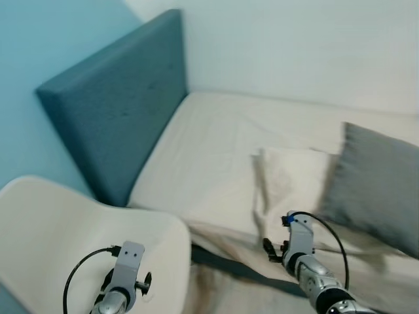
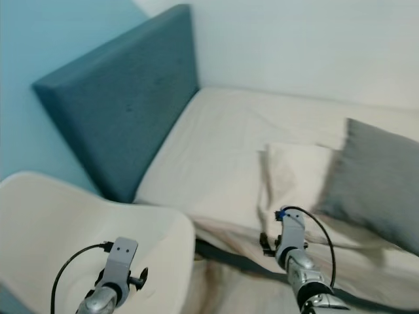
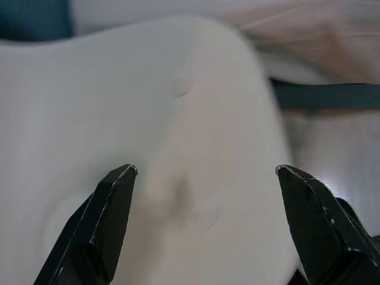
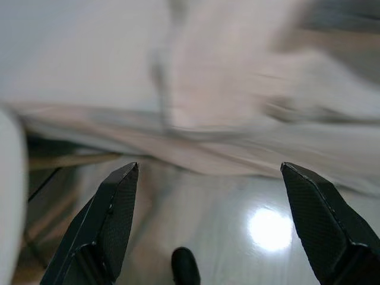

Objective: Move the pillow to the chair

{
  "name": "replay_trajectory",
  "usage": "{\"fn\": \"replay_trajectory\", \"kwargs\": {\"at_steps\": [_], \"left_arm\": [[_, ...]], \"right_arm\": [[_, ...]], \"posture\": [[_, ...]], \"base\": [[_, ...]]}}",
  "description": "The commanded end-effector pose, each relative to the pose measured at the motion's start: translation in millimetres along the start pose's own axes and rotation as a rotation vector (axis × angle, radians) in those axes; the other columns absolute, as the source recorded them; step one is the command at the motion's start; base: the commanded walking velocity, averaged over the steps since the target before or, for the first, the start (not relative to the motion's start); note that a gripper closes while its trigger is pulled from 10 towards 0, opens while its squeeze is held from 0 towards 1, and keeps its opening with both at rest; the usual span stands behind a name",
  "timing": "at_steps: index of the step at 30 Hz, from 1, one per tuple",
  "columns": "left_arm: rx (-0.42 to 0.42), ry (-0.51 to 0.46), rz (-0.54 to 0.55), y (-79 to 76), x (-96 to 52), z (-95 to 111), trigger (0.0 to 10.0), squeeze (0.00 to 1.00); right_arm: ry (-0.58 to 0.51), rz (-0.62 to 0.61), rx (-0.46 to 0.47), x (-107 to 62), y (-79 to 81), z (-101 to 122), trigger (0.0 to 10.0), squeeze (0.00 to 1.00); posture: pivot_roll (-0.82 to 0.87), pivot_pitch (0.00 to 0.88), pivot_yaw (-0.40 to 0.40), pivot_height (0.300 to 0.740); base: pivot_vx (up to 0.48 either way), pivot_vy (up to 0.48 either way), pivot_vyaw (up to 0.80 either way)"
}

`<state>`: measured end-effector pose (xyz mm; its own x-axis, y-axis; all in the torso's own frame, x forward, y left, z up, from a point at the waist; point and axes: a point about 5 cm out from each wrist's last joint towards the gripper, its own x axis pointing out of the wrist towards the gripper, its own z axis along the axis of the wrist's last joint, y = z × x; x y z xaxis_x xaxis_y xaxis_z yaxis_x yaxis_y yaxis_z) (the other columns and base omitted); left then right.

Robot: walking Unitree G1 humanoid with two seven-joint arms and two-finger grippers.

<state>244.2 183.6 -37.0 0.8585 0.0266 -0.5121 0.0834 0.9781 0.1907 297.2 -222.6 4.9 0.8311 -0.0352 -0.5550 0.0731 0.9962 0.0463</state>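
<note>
A grey pillow point(image 1: 378, 188) leans at the right side of the bed, partly over a flatter cream pillow point(image 1: 291, 180). At the lower left stands the white shell chair point(image 1: 59, 229). My left arm point(image 1: 123, 278) is low over the chair's front edge. In the left wrist view the left gripper point(image 3: 205, 171) is open above the chair seat point(image 3: 119, 107), holding nothing. My right arm point(image 1: 300, 248) reaches towards the bed's near edge, just short of the cream pillow. The right gripper point(image 4: 209, 167) is open and empty, with blurred bedding point(image 4: 225, 77) ahead of it.
The bed point(image 1: 216, 150) has a cream sheet and a tall blue headboard point(image 1: 118, 98) against a light blue wall. The bed's dark blue frame runs along below the mattress edge. A shiny floor point(image 4: 261, 225) shows under the right gripper.
</note>
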Motion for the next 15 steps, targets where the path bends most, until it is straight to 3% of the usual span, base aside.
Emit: {"fn": "replay_trajectory", "kwargs": {"at_steps": [1,11,15], "left_arm": [[0.012,0.016,-0.015,-1.8,-2.2,-5.5,10.0,0.0],[0.039,0.022,-0.027,-2.2,-3.9,-9.0,10.0,0.0],[0.033,0.03,-0.017,-1.2,-4.0,-10.0,10.0,0.0]], "right_arm": [[0.015,0.003,0.01,0.3,4.0,-3.9,10.0,0.0],[0.007,-0.011,0.031,-0.4,0.1,-3.3,10.0,0.0],[-0.028,0.002,0.06,-0.3,0.4,0.6,10.0,0.0]], "posture": [[-0.21,0.07,0.043,0.733],[-0.22,0.076,0.045,0.733],[-0.22,0.08,0.047,0.733]], "base": [[0.0,0.0,-0.74],[0.0,0.0,-0.74],[0.0,-0.478,-0.16]]}}
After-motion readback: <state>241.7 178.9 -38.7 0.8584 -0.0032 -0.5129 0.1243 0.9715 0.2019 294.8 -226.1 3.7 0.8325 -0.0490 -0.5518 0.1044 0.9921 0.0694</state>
